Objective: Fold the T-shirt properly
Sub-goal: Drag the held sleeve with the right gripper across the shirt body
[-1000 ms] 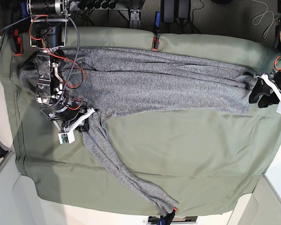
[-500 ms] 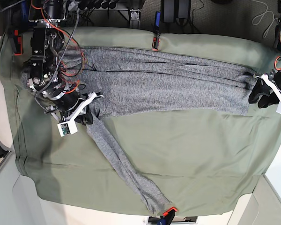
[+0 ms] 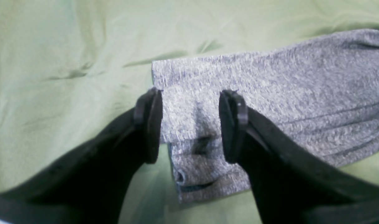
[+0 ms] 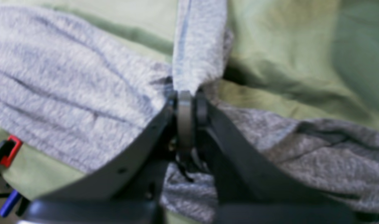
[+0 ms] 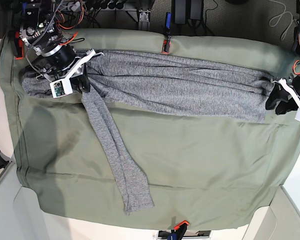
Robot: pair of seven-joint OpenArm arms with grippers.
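The heather-grey T-shirt (image 5: 180, 87) lies as a long band across the far half of the olive table cloth (image 5: 215, 165). One long sleeve (image 5: 112, 150) trails from its left end toward the front edge. At that left end my right gripper (image 5: 84, 82) sits; in the right wrist view the gripper (image 4: 189, 96) is shut on the sleeve (image 4: 198, 46), which rises from its tips. My left gripper (image 5: 276, 102) rests at the shirt's right end. In the left wrist view it (image 3: 191, 124) stands open, its fingers either side of the hem corner (image 3: 189, 112).
Red clamps pin the cloth at the far edge (image 5: 166, 45), the front edge (image 5: 180, 226) and the left corner (image 5: 19, 47). Cables and arm mounts crowd the far left corner (image 5: 45, 15). White table surface borders the cloth at front left (image 5: 10, 200).
My right arm has swung toward the far left corner, pulling the sleeve with it; the cuff slid back from the front edge. The left arm has stayed put.
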